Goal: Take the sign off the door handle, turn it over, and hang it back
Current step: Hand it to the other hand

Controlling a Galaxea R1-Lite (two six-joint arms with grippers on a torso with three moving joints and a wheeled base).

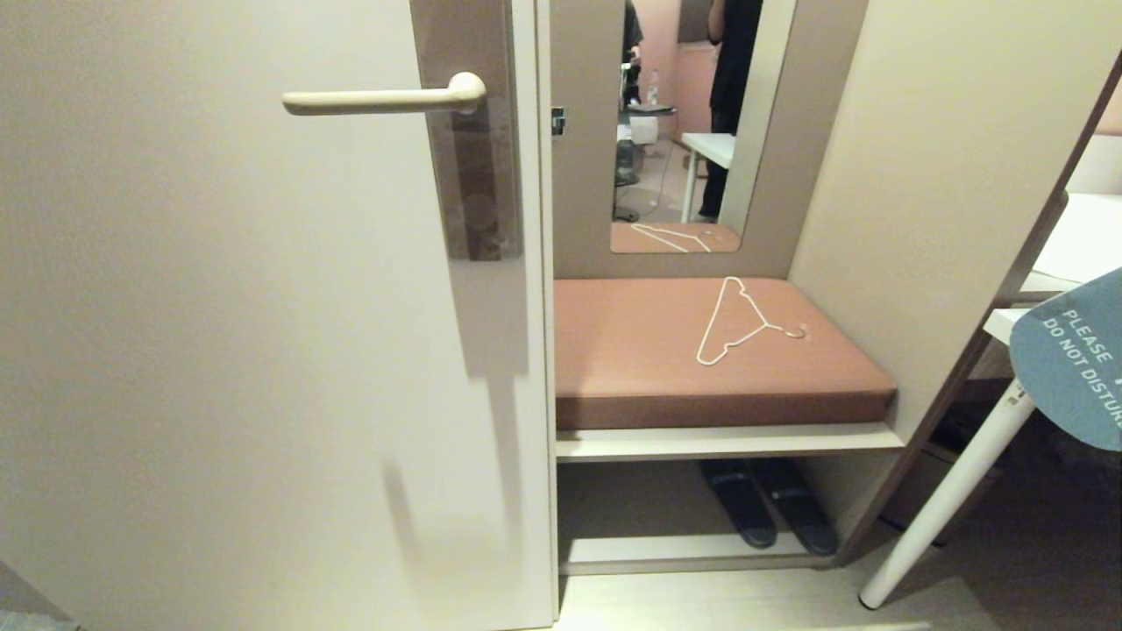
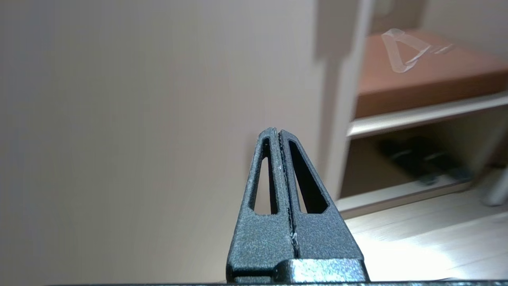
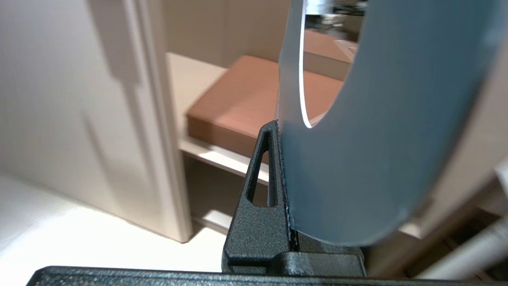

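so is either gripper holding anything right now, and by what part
The right gripper is shut on the sign, pinching its edge beside the big hole. The left gripper is shut and empty.

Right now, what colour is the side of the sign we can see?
Light blue with white lettering; the sign shows best in the head view, at the right edge.

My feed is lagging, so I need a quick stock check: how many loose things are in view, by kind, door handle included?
Door handle: 1, bare
Sign: 1, blue face showing, clamped in the right end effector
White wire hanger: 1, on the brown cushion
Dark slippers: 2, on the low shelf
Total: 5
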